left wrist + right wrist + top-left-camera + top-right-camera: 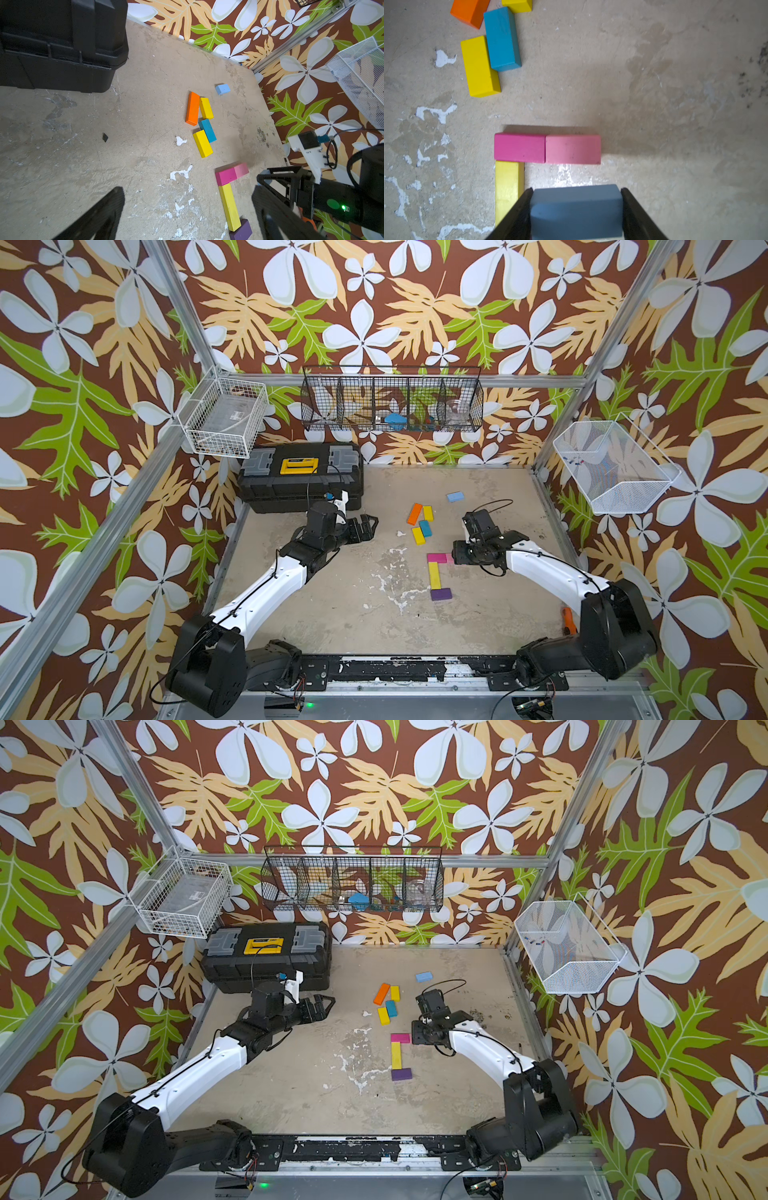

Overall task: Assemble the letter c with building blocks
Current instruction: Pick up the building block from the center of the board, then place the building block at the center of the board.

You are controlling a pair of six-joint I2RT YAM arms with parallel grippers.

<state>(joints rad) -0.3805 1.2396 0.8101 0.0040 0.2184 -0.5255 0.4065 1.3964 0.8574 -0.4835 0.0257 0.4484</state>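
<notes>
Grey-blue block (576, 209): clamped between the two fingers of the right pincer (576, 190). It shows in both wrist views, close by the long yellow block (508, 187) and apart from the pink block (573, 149). It is held clear of the desk (332, 614).
Right pincer: set narrow, gripping that block. In both top views it sits just right of the pink block and hides part of it.
Left pincer (369, 526): fingers spread wide with nothing between them. It is left of the loose blocks, by the near right corner of the toolbox (301, 477).
Far bar: magenta block (436, 558) and pink block lie end to end, touching, pink on the right.
Spine: long yellow block runs nearward from the magenta block's near edge, touching it.
Near end: purple block (441, 594) lies against the yellow's near end, jutting right.
Loose group: orange block (414, 514) and short yellow block (427, 513) lie side by side. Nearer, the teal block (425, 528) touches the second short yellow block (418, 536). All four lie far of the magenta block.
Light blue block (455, 496): alone, far and right of the group.
Desk: worn beige with white chipped patches.
</notes>
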